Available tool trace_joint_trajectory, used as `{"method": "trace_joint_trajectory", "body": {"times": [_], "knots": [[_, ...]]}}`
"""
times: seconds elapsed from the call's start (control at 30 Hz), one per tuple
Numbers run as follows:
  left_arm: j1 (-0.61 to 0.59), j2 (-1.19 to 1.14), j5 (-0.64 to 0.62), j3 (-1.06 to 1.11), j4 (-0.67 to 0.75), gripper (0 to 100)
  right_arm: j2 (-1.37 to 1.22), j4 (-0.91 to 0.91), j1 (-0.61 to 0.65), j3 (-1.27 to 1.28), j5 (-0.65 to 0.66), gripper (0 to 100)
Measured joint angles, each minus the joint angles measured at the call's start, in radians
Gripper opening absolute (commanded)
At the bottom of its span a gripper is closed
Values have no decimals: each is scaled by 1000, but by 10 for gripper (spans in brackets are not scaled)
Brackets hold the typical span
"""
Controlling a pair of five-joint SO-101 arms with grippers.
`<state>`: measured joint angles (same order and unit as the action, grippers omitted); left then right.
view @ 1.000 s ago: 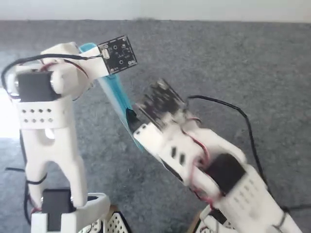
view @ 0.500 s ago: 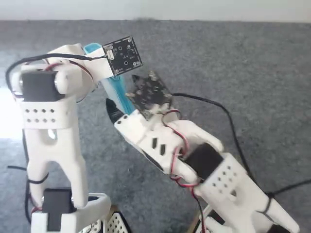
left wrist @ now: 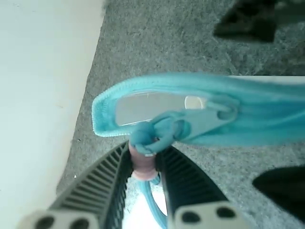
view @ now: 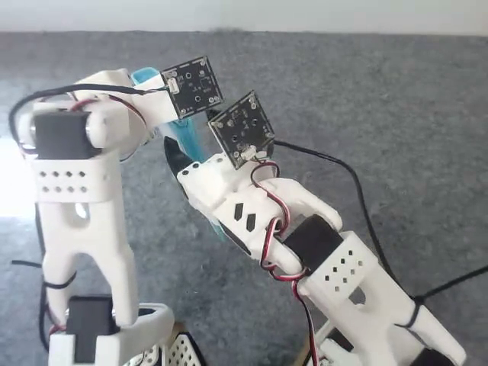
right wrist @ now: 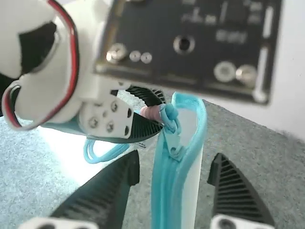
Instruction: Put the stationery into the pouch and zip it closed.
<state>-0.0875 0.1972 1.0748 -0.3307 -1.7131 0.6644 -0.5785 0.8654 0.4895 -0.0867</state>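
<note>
The left gripper [left wrist: 143,160] is pinched narrow on the pull cord [left wrist: 159,130] of the one teal pouch [left wrist: 257,119], which hangs edge-up over the grey bench [view: 396,99]. The right gripper [right wrist: 175,164] is part open, with one finger on either side of the pouch's zip edge.

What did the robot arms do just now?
The right arm swung over toward the left arm, and the open right gripper now straddles the pouch. The left gripper kept pinching the zip pull; the pouch hardly moved.
</note>
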Motion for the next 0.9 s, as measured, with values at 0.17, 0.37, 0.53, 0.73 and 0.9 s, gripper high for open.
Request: {"method": "trace_joint_trajectory", "body": {"times": [0.17,0.37,0.53,0.73,0.9], "knots": [[0,0,0,6,0,11,0,5,-11,0,-3,87],[0,0,0,8,0,11,6,21,-11,35,-3,87],[0,0,0,8,0,11,9,8,-9,40,-3,181],[0,0,0,8,0,12,2,-20,11,44,-5,216],[0,0,0,8,0,12,2,-20,8,46,-5,91]]}}
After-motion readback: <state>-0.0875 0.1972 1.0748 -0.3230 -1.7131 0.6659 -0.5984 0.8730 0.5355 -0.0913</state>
